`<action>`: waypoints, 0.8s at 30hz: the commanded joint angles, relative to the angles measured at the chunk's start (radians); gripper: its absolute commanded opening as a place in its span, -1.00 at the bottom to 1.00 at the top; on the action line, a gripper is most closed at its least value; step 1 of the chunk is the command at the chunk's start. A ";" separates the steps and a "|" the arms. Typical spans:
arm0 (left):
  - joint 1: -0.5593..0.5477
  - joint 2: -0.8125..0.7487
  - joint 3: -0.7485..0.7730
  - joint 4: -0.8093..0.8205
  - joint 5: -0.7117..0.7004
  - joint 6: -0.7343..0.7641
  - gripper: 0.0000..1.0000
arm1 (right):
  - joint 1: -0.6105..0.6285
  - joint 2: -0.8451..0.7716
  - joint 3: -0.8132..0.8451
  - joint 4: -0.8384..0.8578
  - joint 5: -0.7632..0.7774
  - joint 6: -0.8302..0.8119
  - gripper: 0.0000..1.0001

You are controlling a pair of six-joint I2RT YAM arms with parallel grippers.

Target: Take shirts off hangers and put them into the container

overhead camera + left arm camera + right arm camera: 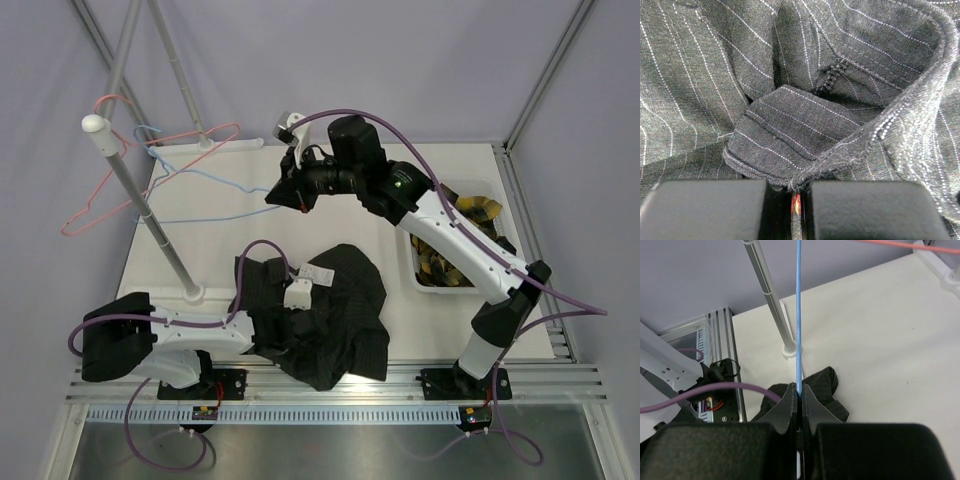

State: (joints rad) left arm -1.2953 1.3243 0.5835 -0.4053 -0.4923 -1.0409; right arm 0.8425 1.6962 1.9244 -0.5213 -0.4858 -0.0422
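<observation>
The black pinstriped shirt lies crumpled on the table, off any hanger, its white neck label facing up. Near its middle my left gripper is shut on a folded hem of that shirt. My right gripper hangs above the table's middle, shut on the wire of the light blue hanger, which is off the rail. One pink hanger hangs bare on the same rail. The yellow-and-black plaid shirt fills the white container at the right.
The grey rail pole slants from a white foot on the table to the upper left, close to my left arm. A second pole stands behind it. The table's near edge is an aluminium rail.
</observation>
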 commanded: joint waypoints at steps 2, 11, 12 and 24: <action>-0.015 0.052 0.021 0.045 0.043 -0.018 -1.00 | 0.021 0.074 0.148 -0.020 -0.030 -0.074 -1.00; -0.016 0.101 0.032 0.056 0.047 -0.002 -1.00 | 0.066 0.186 0.284 -0.094 -0.125 -0.122 -1.00; -0.015 0.098 0.030 0.054 0.046 -0.004 -1.00 | 0.066 0.187 0.282 -0.091 -0.135 -0.120 -1.00; -0.019 0.061 -0.011 0.088 0.069 -0.013 -1.00 | 0.075 0.361 0.586 -0.123 -0.232 -0.125 -1.00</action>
State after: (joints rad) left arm -1.3022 1.3869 0.6147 -0.3363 -0.4850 -1.0397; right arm 0.9051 2.0296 2.3840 -0.6437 -0.6426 -0.1589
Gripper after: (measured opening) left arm 0.016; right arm 0.045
